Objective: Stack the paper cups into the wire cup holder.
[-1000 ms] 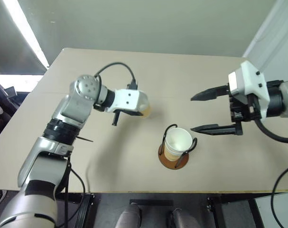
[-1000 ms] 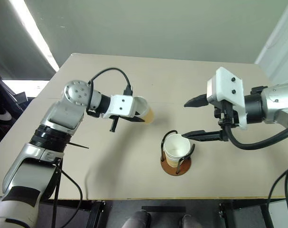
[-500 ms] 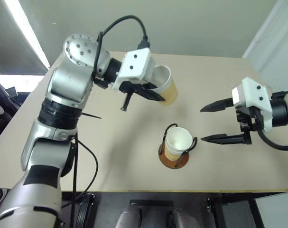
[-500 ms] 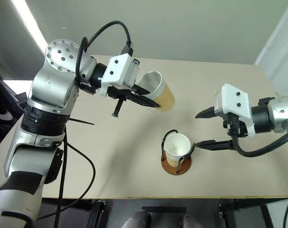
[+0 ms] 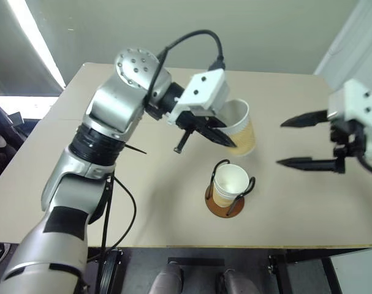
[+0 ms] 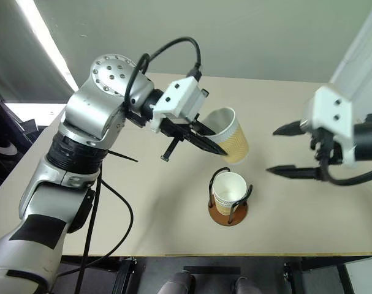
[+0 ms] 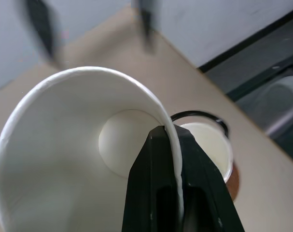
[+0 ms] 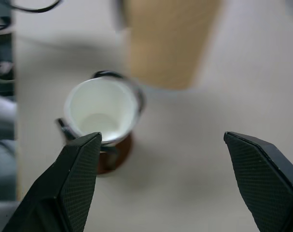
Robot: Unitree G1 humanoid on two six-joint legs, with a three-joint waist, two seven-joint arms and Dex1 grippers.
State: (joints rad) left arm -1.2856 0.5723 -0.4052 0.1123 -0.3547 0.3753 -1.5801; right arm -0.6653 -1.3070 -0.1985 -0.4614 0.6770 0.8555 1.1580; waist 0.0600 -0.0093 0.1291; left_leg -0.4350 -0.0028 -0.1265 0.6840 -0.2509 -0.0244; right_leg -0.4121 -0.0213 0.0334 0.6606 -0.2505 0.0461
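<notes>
Paper cup (image 5: 242,128) hangs tilted above table (image 5: 112,202), rim pinched by left gripper (image 5: 225,138), fingers clamped inside/outside wall. Second cup (image 5: 229,182) sits in wire cup holder (image 5: 225,205) below. Right gripper (image 5: 296,142) wide apart, empty, beside holder w/o touching.

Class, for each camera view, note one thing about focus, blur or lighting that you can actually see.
Left eye view: a bright ceiling light strip glares at the upper left. Left wrist view: the held paper cup and the left gripper's fingers are sharp, the background blurred. Right wrist view: the tan cup is soft, the wire cup holder clearer.
</notes>
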